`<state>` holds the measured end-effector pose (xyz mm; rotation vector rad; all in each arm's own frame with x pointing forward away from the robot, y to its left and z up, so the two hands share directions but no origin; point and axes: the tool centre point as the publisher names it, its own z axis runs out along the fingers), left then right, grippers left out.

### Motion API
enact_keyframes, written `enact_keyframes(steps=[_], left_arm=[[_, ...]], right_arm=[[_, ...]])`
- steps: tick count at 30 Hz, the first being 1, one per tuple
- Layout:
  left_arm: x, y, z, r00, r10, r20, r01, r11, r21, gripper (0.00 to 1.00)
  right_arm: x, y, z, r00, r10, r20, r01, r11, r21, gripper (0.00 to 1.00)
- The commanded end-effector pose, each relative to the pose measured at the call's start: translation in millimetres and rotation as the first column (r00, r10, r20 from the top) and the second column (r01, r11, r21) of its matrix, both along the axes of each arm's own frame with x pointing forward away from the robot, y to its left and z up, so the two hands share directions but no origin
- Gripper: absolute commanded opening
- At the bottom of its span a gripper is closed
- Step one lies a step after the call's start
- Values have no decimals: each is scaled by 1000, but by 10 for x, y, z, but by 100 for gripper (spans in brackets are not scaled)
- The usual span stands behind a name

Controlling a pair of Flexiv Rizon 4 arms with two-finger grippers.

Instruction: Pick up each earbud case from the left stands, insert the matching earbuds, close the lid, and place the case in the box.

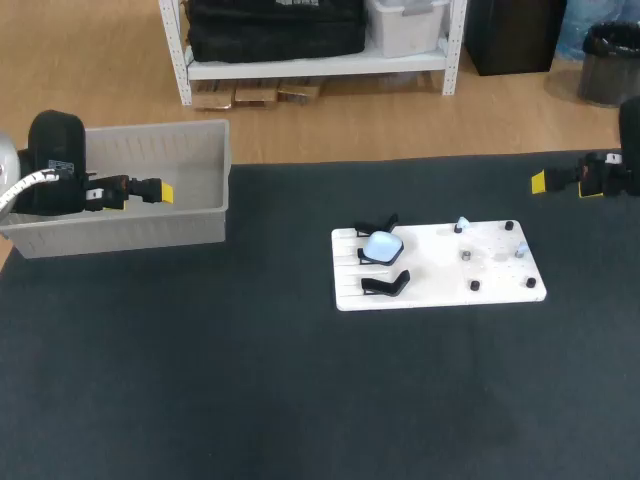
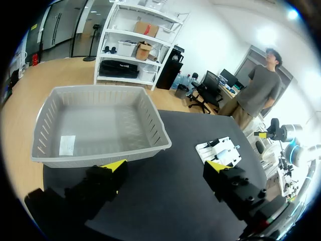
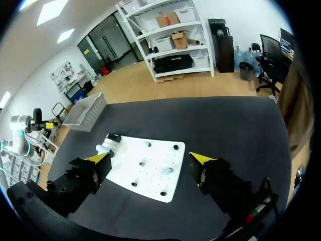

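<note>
Packing not begun: box [image 1: 190, 215] at 10 o'clock holds 0 cases; 1 earbud case [image 1: 382, 245] sits on the stands [image 1: 384, 286]. Left gripper [image 2: 165, 168], right gripper [image 3: 150, 158]: fingers apart, empty.

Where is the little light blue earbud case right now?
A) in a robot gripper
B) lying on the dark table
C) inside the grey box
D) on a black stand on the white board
D: the light blue earbud case sits on a black stand at the left end of the white board.

Earbuds [image 1: 463, 226] on the white board [image 1: 430, 272] are too small to discern.
</note>
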<state>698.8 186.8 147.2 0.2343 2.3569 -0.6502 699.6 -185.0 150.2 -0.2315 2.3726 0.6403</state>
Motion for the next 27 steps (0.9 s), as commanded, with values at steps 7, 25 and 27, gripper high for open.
enact_keyframes(steps=[7,25,27], left_arm=[[6,-15,19,1000,4,-9,-4,1000,9,100],[196,-372,45,971,-226,80,219,972,85,100],[235,-478,52,946,-305,112,296,950,97,100]], right_arm=[[5,-6,0,1000,2,-1,-2,1000,1,100],[5,-6,0,1000,2,-1,-2,1000,1,100],[5,-6,0,1000,2,-1,-2,1000,1,100]])
